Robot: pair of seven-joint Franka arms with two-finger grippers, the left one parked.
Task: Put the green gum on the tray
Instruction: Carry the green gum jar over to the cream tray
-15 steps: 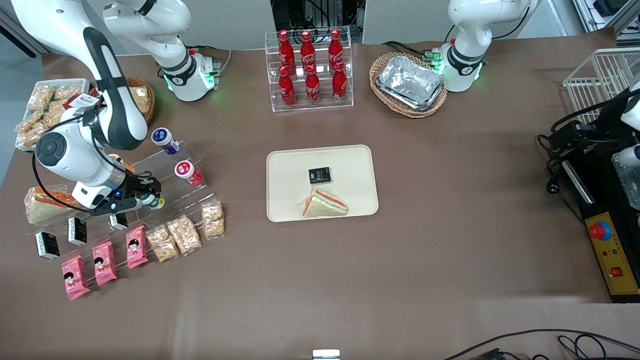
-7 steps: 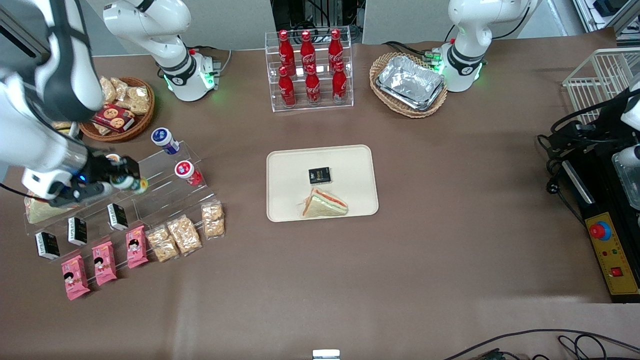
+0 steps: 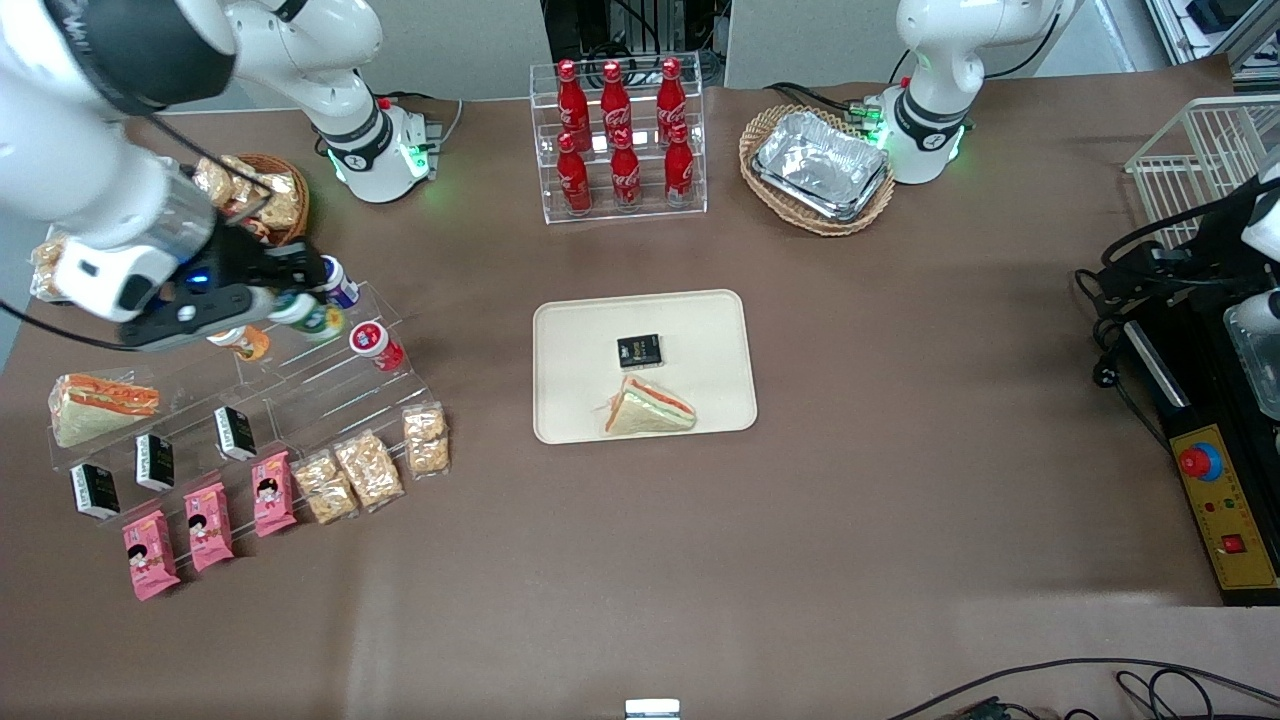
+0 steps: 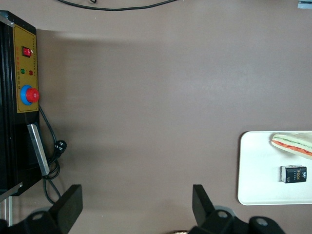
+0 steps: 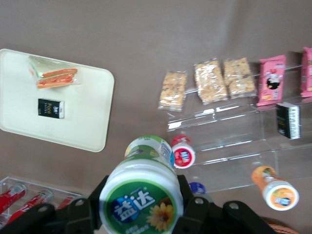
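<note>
Gripping the green gum (image 3: 312, 317) between closed fingers, with the gripper (image 3: 290, 300) hanging in the air above the clear acrylic step shelf (image 3: 330, 380) at the working arm's end of the table. Holding the bottle tilted, lid end pointing toward the tray (image 3: 700, 330); in the wrist view showing the green-and-white lid (image 5: 141, 204) face-on, dark fingers (image 5: 192, 207) pressing on both sides of the white body.

Sitting just beside the gripper: the blue-lidded bottle (image 3: 338, 282), partly covered by the fingers, and the red-lidded bottle (image 3: 376, 345), slightly nearer the front camera. Lying just under the gripper body, the orange-lidded bottle (image 3: 245, 343) on the shelf. Resting nearer the front camera than the gripper: a wrapped sandwich (image 3: 100, 405), three small black boxes (image 3: 155, 460), three pink snack packets (image 3: 205, 525) and three clear bags of puffed snacks (image 3: 370, 462). Standing close by, farther from the front camera, a wicker basket of snacks (image 3: 270, 195).

Lying well apart from the gripper, toward the middle of the table: the cream tray, carrying a triangular sandwich (image 3: 650, 408) and a small black box (image 3: 639, 351), not yet the gum. Standing farther from the camera than the tray, a clear rack of red cola bottles (image 3: 620, 140) and a wicker basket of foil trays (image 3: 820, 165).
</note>
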